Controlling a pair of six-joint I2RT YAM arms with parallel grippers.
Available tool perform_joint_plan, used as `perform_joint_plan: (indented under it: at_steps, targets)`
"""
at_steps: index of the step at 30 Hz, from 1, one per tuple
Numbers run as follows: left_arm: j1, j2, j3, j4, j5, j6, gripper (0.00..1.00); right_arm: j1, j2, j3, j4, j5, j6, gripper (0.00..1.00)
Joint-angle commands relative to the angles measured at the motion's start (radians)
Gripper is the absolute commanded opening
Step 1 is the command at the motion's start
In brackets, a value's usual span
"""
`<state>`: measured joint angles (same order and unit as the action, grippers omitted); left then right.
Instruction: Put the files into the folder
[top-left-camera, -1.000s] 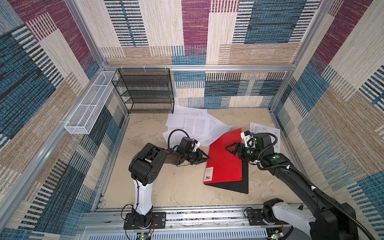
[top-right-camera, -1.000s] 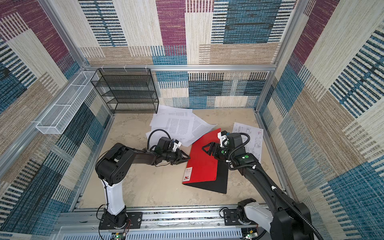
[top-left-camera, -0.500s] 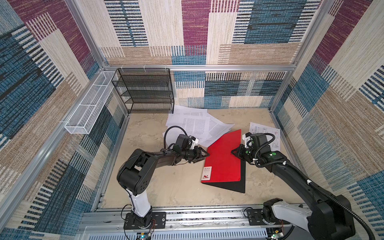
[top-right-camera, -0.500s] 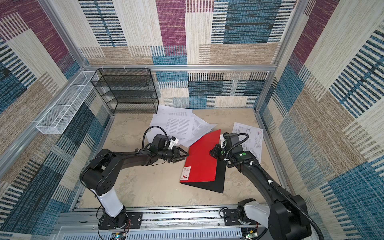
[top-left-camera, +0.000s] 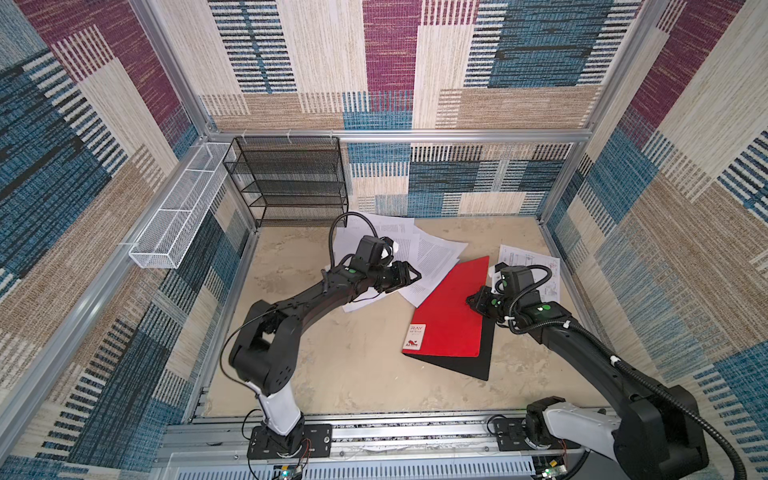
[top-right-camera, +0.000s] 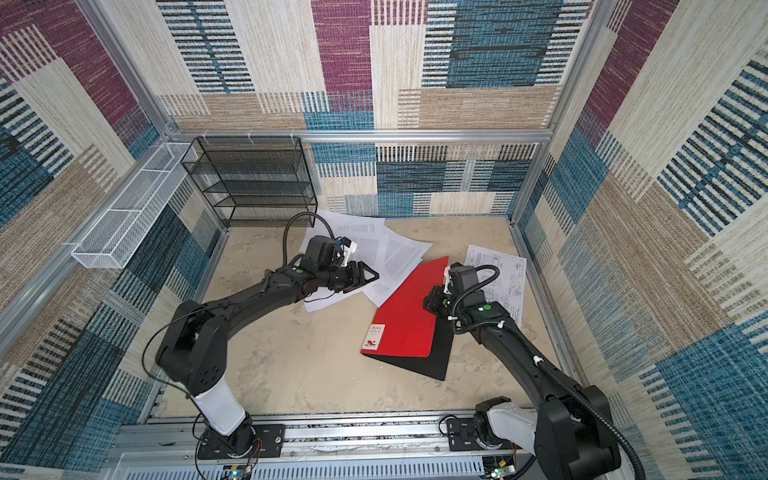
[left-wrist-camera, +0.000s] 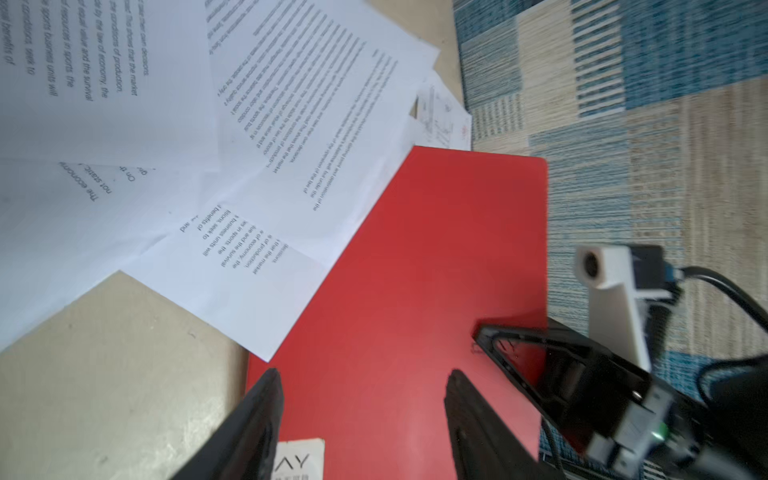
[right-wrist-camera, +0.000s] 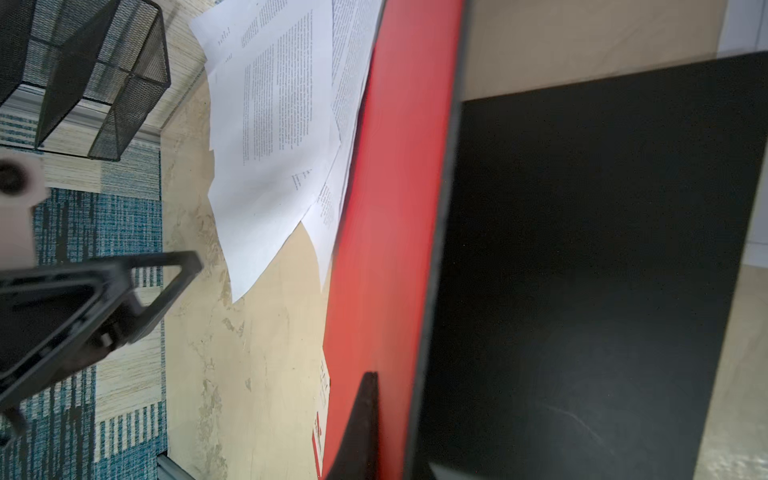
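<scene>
Right claw (top-left-camera: 471, 299) grips folder (top-left-camera: 449, 318) on beige table (top-left-camera: 357, 368) amid patterned walls (top-left-camera: 519, 108).

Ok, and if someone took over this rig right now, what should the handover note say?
Left gripper: jaws open, empty, hovering over the text sheets by the left edge of the red folder.
Right gripper: jaws shut on the red folder's cover at its right edge, with the cover raised a little off the black inside.
Files: text sheets are piled on the table, behind and left of the folder. The drawing sheet lies to its right, partly hidden.
Done: cover gripped; no sheet inside.
Left: swing the cover open and move every sheet in.
</scene>
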<state>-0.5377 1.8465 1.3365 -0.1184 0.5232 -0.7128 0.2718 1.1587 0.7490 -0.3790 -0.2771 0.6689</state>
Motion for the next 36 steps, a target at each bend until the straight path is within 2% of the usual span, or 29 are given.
perform_joint_plan:
  at_steps: [1, 6, 9, 14, 19, 23, 33, 36]
  targets:
    - [0.000, 0.147, 0.162, -0.053, -0.010, 0.053, 0.62, 0.001, -0.013, 0.014, -0.018, 0.027, -0.023, 0.00]
    - [0.001, 0.374, 0.401, -0.098, 0.011, 0.058, 0.62, 0.002, -0.027, 0.011, -0.028, 0.023, -0.020, 0.00]
    - [0.001, 0.453, 0.479, -0.125, 0.006, 0.065, 0.62, 0.002, -0.030, -0.004, -0.018, 0.013, -0.014, 0.00]
    - [0.011, 0.528, 0.527, -0.156, -0.005, 0.088, 0.62, 0.002, -0.034, -0.010, -0.013, -0.006, -0.018, 0.00]
    - [0.025, 0.542, 0.504, -0.234, -0.100, 0.089, 0.61, 0.002, -0.030, -0.011, -0.002, -0.026, -0.029, 0.00]
    - [0.043, 0.510, 0.407, -0.283, -0.190, 0.061, 0.60, 0.002, -0.018, -0.006, 0.016, -0.033, -0.040, 0.00]
    - [0.190, 0.310, -0.039, -0.163, -0.244, -0.050, 0.59, 0.002, 0.054, 0.040, 0.043, -0.088, -0.111, 0.00]
    - [0.244, 0.245, -0.174, -0.138, -0.252, -0.082, 0.58, 0.001, 0.056, 0.047, 0.041, -0.070, -0.121, 0.00]
